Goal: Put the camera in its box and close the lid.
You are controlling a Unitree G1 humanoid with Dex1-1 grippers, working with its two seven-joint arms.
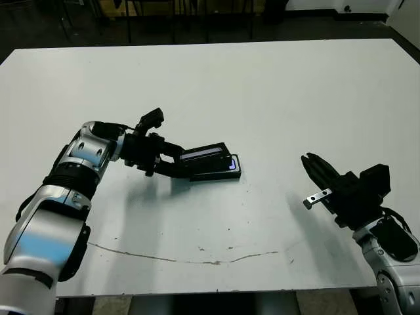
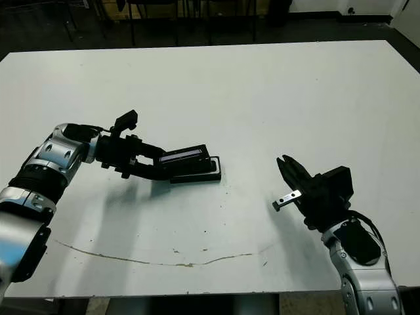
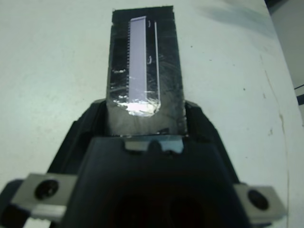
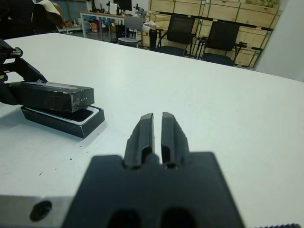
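Note:
My left gripper (image 1: 186,168) is shut on the lid (image 1: 205,154), a flat black cover with a pale lilac stripe (image 3: 141,61). The lid hangs tilted just above the box (image 1: 222,174), a shallow black tray with a white lining (image 4: 92,113) lying on the table. The lid covers most of the camera. Only a small bluish-purple glint (image 1: 232,164) shows at the box's right end, inside the tray. Far to the right, my right gripper (image 1: 310,163) hovers over the table, its fingers (image 4: 146,128) nearly shut with nothing between them.
A long thin dark scratch (image 1: 197,259) runs across the white table (image 1: 262,92) near its front edge. Chairs (image 4: 180,31) and wooden crates stand beyond the far edge. Bare table lies between the two grippers.

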